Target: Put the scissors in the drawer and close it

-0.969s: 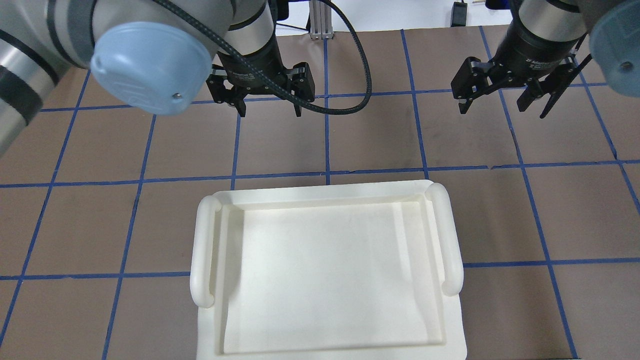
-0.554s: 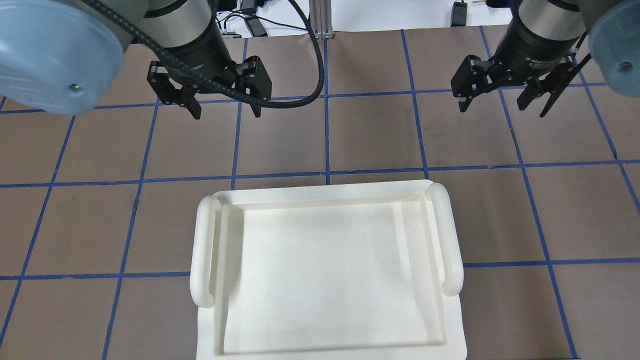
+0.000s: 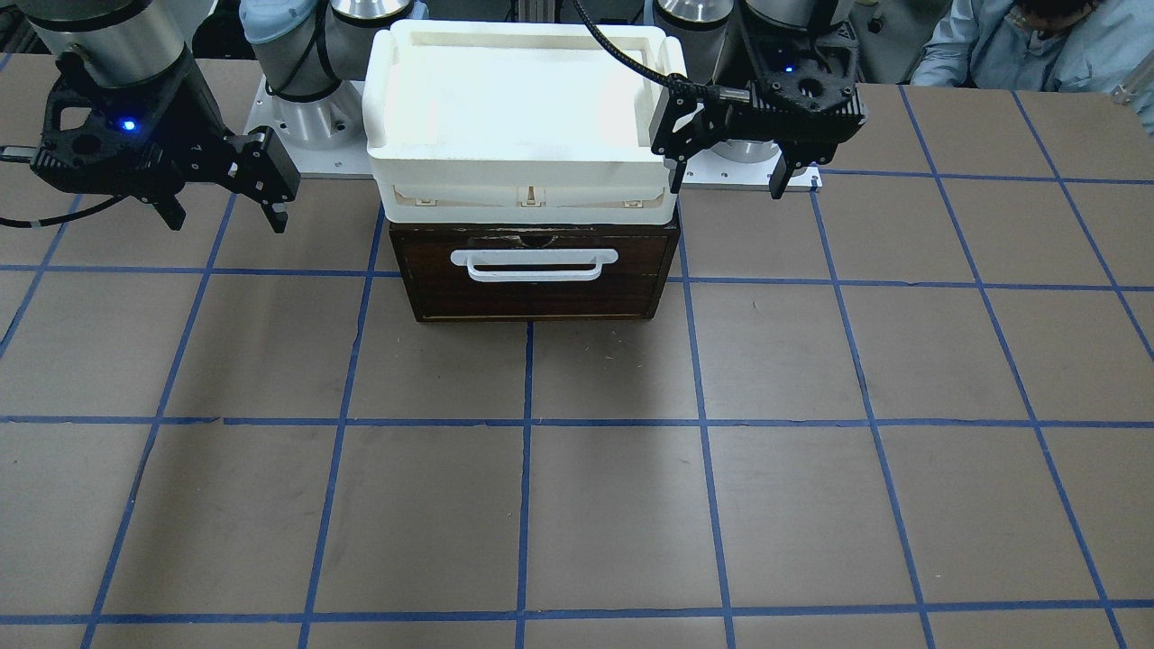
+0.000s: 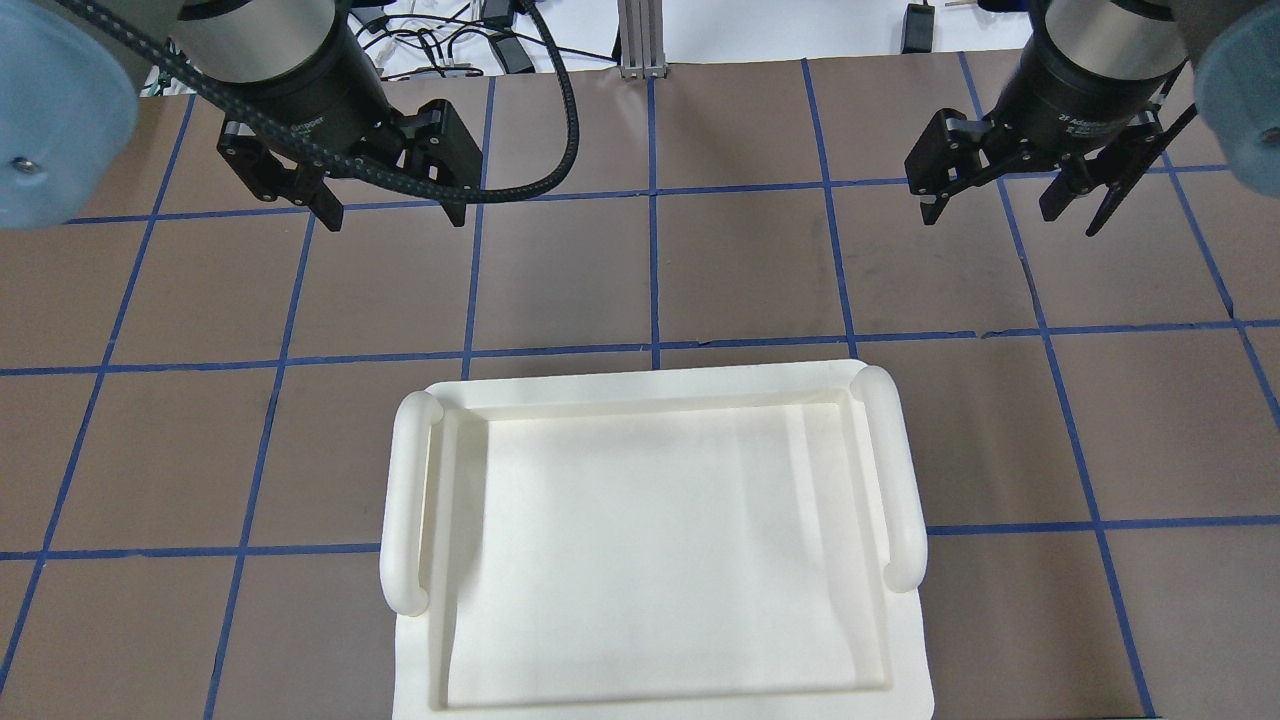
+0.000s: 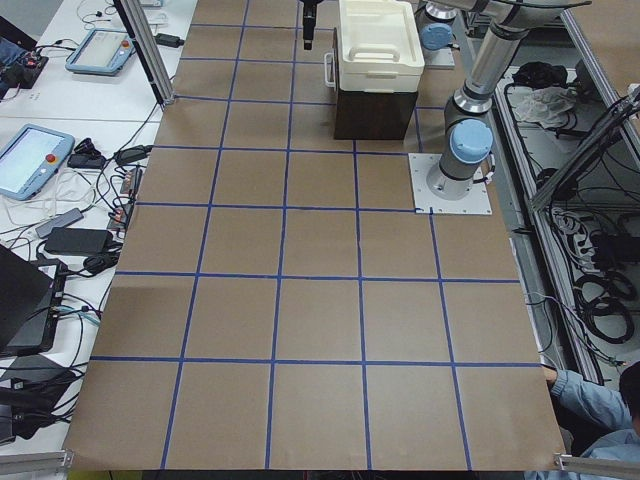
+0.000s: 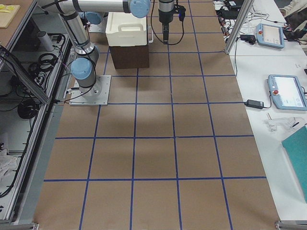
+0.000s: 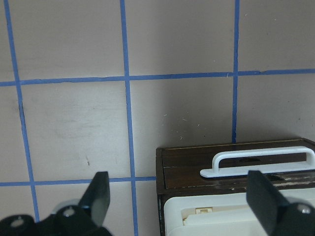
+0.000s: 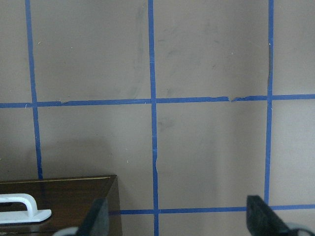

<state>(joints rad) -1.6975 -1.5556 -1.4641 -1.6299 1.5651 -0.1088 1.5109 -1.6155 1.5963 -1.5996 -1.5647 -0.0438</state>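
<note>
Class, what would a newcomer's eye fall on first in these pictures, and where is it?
The big white bin sits atop the dark drawer, top centre of the front-facing view. The left claw and right claw hang open either side of it. No scissors show.

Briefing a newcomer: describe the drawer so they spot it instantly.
Near the robot's base on the brown, blue-taped table sits a white plastic tray-like bin. The drawer is the dark brown wooden front directly beneath it, bearing a long white bar handle.
</note>
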